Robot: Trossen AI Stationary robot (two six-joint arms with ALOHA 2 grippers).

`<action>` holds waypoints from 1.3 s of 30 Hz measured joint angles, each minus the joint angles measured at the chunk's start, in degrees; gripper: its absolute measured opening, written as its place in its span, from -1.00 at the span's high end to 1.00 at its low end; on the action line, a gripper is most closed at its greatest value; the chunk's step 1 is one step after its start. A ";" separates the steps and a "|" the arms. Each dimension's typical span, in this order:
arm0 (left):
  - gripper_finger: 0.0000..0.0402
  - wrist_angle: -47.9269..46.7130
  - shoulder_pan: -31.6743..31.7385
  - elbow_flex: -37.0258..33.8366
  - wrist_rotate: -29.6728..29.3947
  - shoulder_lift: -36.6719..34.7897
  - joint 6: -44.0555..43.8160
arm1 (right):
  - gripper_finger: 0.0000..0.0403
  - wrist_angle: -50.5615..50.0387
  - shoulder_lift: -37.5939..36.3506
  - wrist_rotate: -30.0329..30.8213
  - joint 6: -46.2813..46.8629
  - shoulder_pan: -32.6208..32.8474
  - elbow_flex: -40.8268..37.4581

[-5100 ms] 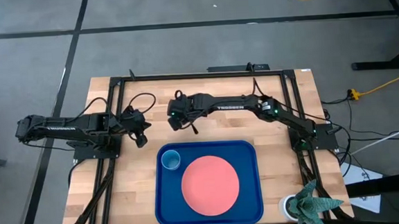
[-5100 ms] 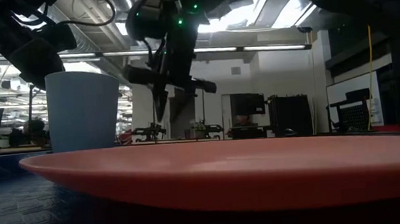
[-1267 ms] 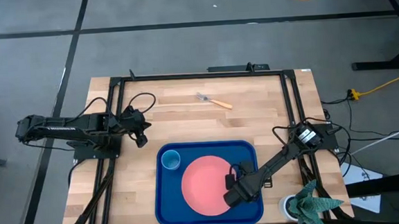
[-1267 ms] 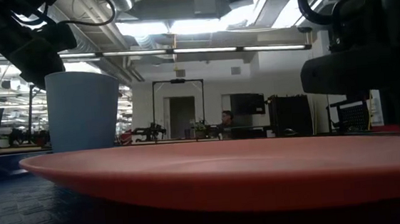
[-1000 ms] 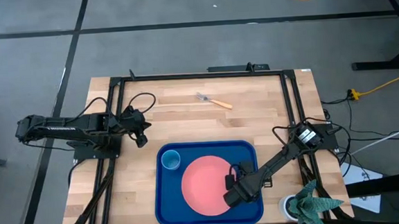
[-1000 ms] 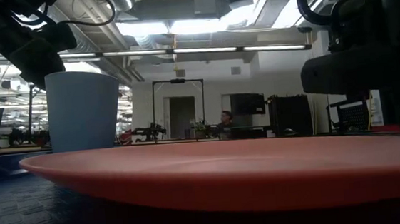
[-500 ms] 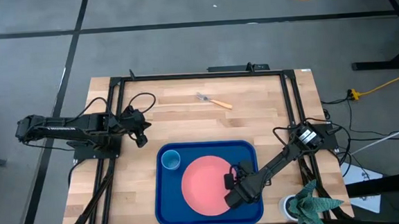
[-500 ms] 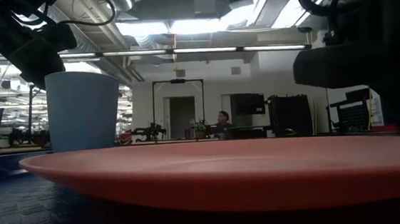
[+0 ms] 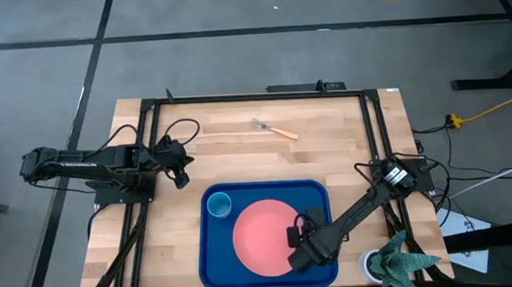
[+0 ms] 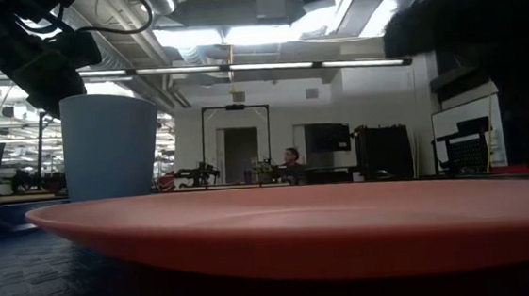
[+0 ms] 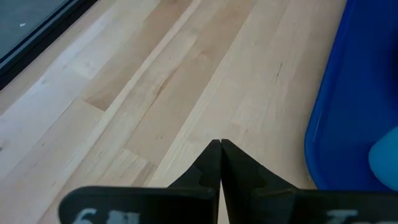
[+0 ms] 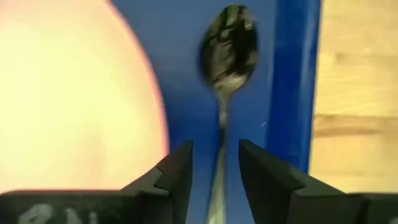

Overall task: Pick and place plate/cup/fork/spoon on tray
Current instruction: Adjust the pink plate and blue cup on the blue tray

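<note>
The dark-blue tray (image 9: 263, 187) lies at the table's near middle. On it rest the salmon-pink plate (image 9: 260, 237) and, in its far left corner, the light-blue cup (image 9: 219, 204). The dark spoon (image 12: 229, 50) lies on the tray floor between the plate (image 12: 74, 93) and the tray's right rim (image 12: 295, 87). My right gripper (image 12: 216, 168) hangs open above the spoon's handle, one finger on either side, touching nothing; it hides the spoon in the high view (image 9: 301, 246). The fork (image 9: 276, 129) lies on the wood at the far middle. My left gripper (image 11: 220, 149) (image 9: 181, 177) is shut, left of the tray.
A white pot with a green plant (image 9: 392, 260) stands at the near right corner, close to my right arm. A black frame (image 9: 235, 97) runs around the table top. Bare wood lies between fork and tray. A person (image 10: 292, 155) shows far off in the room behind.
My right gripper has moved from the table's far middle to above the tray's right part and come down a little. Plate, cup and fork have stayed where they were.
</note>
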 joint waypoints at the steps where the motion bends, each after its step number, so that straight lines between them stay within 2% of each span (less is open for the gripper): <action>1: 1.00 0.00 0.00 0.00 0.00 -0.01 0.00 | 0.34 0.02 0.00 0.06 -0.34 0.00 0.88; 10: 1.00 0.00 0.00 0.00 -0.02 0.00 0.00 | 0.34 2.50 0.00 0.12 -3.14 -0.02 6.27; 25: 1.00 0.00 0.01 0.00 -0.02 0.00 -0.09 | 0.35 5.84 0.00 0.17 -2.90 -1.11 6.34; 31: 1.00 0.00 0.02 0.00 -0.02 -0.02 -0.07 | 0.35 6.06 0.00 1.88 1.92 -2.00 6.34; 36: 1.00 0.20 0.01 0.00 -0.02 -0.01 -0.04 | 0.35 5.11 0.00 11.48 -6.57 -4.36 6.34; 37: 1.00 0.20 0.00 0.00 -0.03 -0.01 -0.04 | 0.35 5.11 0.00 11.38 -8.55 -4.96 6.34; 39: 1.00 0.20 0.02 0.00 -0.02 0.00 -0.04 | 0.35 4.96 0.00 7.16 -12.05 -6.06 6.34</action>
